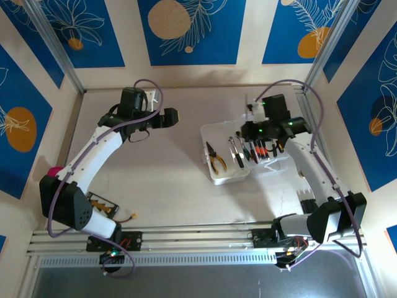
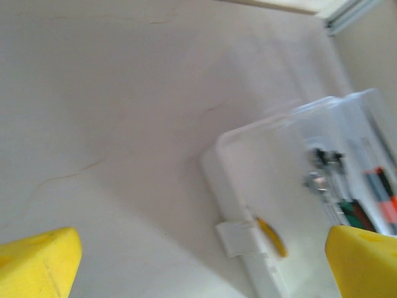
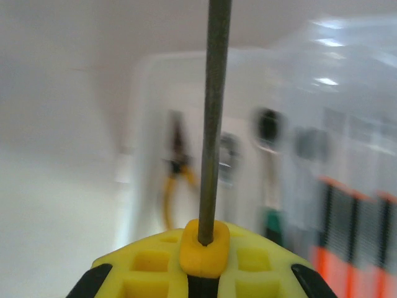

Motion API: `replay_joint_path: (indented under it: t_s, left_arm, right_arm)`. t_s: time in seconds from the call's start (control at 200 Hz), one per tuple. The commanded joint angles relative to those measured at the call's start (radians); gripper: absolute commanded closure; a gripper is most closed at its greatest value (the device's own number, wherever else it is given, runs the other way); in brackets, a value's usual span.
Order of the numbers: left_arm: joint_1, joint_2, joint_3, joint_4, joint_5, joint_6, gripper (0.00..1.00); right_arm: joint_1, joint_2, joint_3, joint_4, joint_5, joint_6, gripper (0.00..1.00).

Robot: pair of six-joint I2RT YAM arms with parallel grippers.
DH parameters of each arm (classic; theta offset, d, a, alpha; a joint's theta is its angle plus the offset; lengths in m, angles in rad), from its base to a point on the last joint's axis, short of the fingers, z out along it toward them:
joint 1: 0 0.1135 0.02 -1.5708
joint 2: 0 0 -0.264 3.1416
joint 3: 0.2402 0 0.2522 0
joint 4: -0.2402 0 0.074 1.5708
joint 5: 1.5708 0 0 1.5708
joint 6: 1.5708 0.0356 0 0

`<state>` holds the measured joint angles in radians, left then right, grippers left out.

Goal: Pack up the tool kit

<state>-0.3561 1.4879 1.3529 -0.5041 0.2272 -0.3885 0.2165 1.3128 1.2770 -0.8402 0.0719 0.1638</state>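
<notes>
**Right hand** (image 3: 203,276): closed. Its yellow fingers (image 3: 142,276) clamp a slender grey-shafted screwdriver (image 3: 214,124) at its orange-yellow collar. The shaft points straight away from the wrist.

Beyond the shaft, out of focus, lies the clear rectangular plastic hinged case (image 1: 226,180). In the top view this case lies open on the pale surface (image 1: 161,174), on the right side, ahead of the right arm. The right hand sits over the far part of the case.

- Left half of the case: yellow-handled pliers (image 1: 215,160) and small metal tools (image 1: 237,152).
- Right half of the case: a row of orange-and-black screwdrivers (image 1: 263,150).

**Left hand** (image 1: 169,117): spread wide, nothing held. Its yellow fingertips (image 2: 37,264) stand at opposite edges of the left wrist view, with bare surface and the case's white latch (image 2: 236,239) between them. The hand is well apart from the case, to its left, and points toward it.

By the left arm's base lie a flat black card with orange marks (image 1: 102,205) and a pink ball (image 1: 54,171).
</notes>
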Motion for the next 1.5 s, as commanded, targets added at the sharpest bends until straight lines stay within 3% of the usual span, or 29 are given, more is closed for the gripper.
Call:
replay_joint_path:
  t_s: [0.0, 0.32, 0.815, 1.496]
  left_arm:
    - [0.005, 0.041, -0.010, -0.074, -0.086, 0.067, 0.00]
    - [0.004, 0.078, -0.099, -0.033, -0.041, 0.040, 0.00]
    - [0.005, 0.108, -0.118, -0.008, -0.002, 0.025, 0.00]
    - [0.003, 0.115, -0.118, -0.004, 0.013, 0.020, 0.00]
  right_arm:
    - [-0.058, -0.011, -0.010, -0.171, 0.209, -0.080, 1.00]
    - [-0.124, 0.063, -0.002, -0.145, 0.349, -0.121, 1.00]
    - [-0.128, 0.136, -0.050, -0.075, 0.312, -0.124, 0.95]
    - [-0.120, 0.188, -0.068, -0.071, 0.439, -0.124, 0.94]
